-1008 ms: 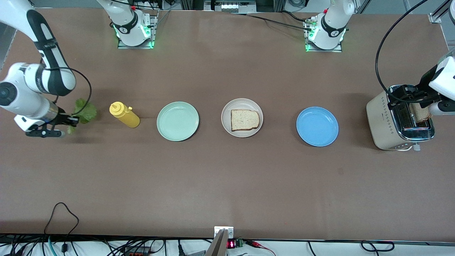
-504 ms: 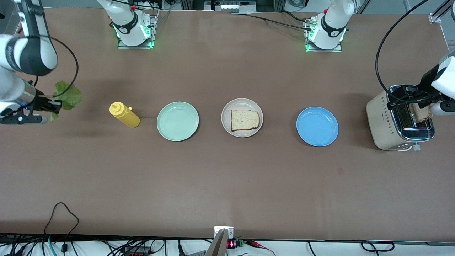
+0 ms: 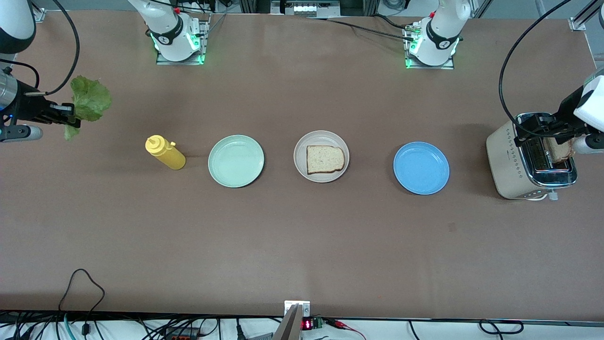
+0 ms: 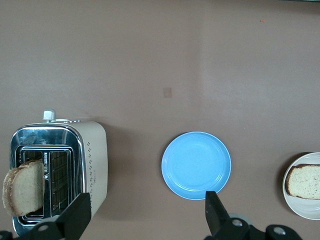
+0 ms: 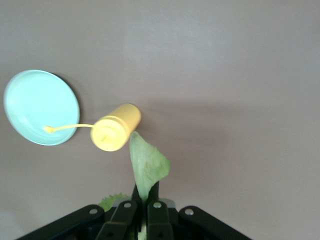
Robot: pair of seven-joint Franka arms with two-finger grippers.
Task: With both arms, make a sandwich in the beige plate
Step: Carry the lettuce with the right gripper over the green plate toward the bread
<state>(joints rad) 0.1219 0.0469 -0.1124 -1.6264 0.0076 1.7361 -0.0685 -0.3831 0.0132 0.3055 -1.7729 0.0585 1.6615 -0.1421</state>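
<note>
- Worktop [image 3: 302, 245]: the sandwich is only begun, by my reading.
- Toaster [image 3: 514, 165], at the left arm's end: the second slice [image 4: 22, 192] stands in its slot; the left pincer [image 4: 145, 220] hangs over it, spread and empty.
- Beige plate [image 3: 321, 136], mid-row: one slice [image 3: 324, 159] lies on it.
- Lettuce [image 3: 89, 99]: pinched in the shut right pincer [image 3: 71, 122], over the right arm's end; not yet placed.

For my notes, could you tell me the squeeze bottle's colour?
Yellow; the squeeze bottle shows best in front view.

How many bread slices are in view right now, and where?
2. One bread slice lies on the beige plate; the other slice stands in the toaster slot. More may be hidden inside.
</note>
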